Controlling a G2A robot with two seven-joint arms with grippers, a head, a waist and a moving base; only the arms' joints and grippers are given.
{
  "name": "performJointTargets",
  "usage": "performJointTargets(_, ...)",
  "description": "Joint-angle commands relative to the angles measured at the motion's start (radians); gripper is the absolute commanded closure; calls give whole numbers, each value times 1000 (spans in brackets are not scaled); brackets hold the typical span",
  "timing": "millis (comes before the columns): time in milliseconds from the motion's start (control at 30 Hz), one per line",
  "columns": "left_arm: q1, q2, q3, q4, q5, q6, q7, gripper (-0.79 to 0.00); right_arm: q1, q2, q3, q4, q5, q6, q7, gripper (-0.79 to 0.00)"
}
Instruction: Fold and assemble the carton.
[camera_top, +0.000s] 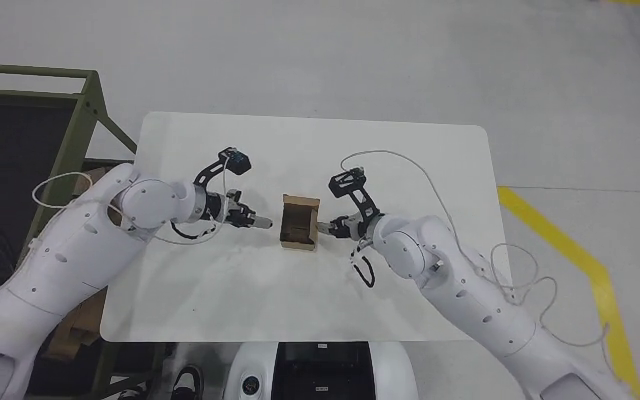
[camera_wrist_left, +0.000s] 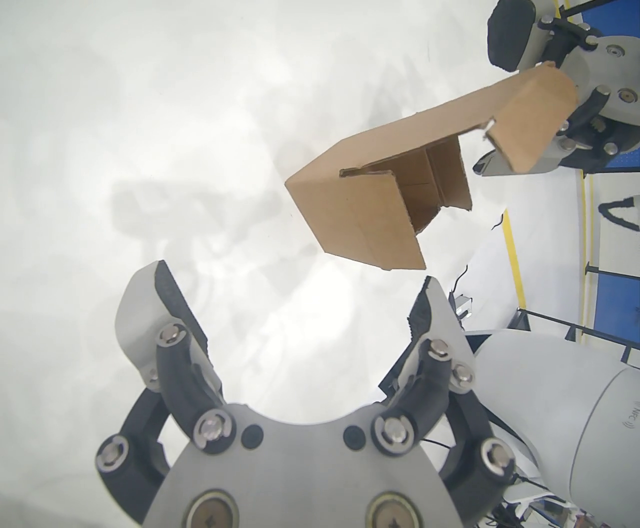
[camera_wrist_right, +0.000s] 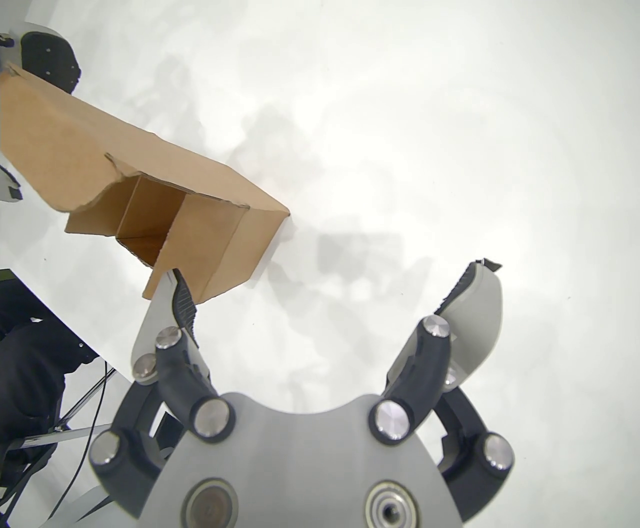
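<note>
open carton (camera_top: 299, 221) on tabletop (camera_top: 420, 160); just beside carton, left gripper (camera_top: 262, 222), fingers (camera_wrist_left: 150, 300) spread wide, gripping nothing; opposite side of carton, right gripper (camera_top: 328, 228), fingers (camera_wrist_right: 480, 300) spread wide, empty too.

The left arm (camera_top: 90, 235) and right arm (camera_top: 470, 290) are wearing smooth white shells, fat and round. Thin pale cables (camera_top: 430, 185) are looping off them. The left gripper (camera_wrist_left: 295, 280) and right gripper (camera_wrist_right: 327, 272) are showing 2 grey fingers (camera_wrist_right: 482, 310) each, black ribbed pads (camera_wrist_left: 172, 295), black links (camera_wrist_left: 175, 380) and shiny silver screws (camera_wrist_left: 214, 429) on grey plates (camera_wrist_left: 300, 475).
</note>
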Motion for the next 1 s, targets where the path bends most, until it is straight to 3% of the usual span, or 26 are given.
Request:
performJointTargets(0, -16, -13, 20, 12, 21, 20, -3, -785, 9, -7, -7, 9, 1, 3, 0, -785)
performJointTargets(500, -104, -103, 145, 47, 128, 140, -16, -785, 28, -36, -23, 38, -15, 3, 16, -785)
performJointTargets(967, -138, -155, 184, 86, 156, 175, -43, -785, 63, -70, -54, 84, -35, 25, 48, -785)
